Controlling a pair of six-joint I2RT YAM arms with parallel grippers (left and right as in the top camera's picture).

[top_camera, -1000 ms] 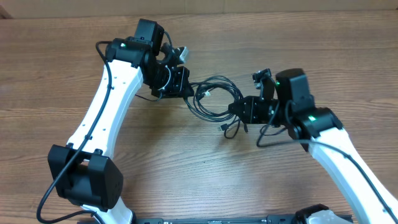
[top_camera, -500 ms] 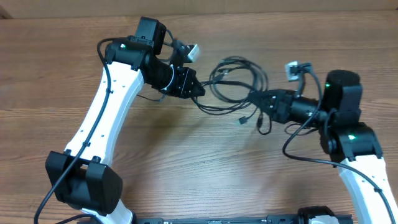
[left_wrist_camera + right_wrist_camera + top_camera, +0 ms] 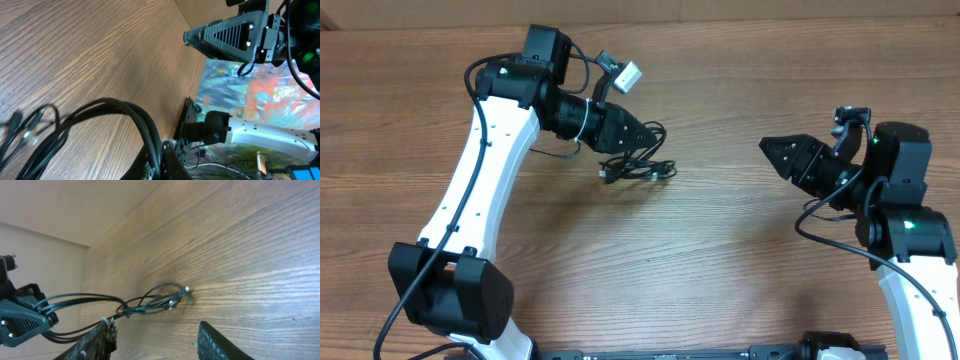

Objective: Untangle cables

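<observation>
The cables are a small tangle of thin black cords hanging in the air just below and in front of my left gripper. The left gripper is shut on several strands, which run out of its jaws in the left wrist view. My right gripper is open and empty, well to the right of the tangle and apart from it. In the right wrist view its fingers stand wide apart, with the cables beyond them and a silvery plug tip at the end.
The wooden table runs under both arms. A pale wall edge borders its far side. The left arm's small grey camera block sticks out above its wrist. The right gripper also shows in the left wrist view.
The right gripper has let go of the cables and drawn back to the right. The tangle has collapsed leftward and now hangs from the left gripper above the table.
</observation>
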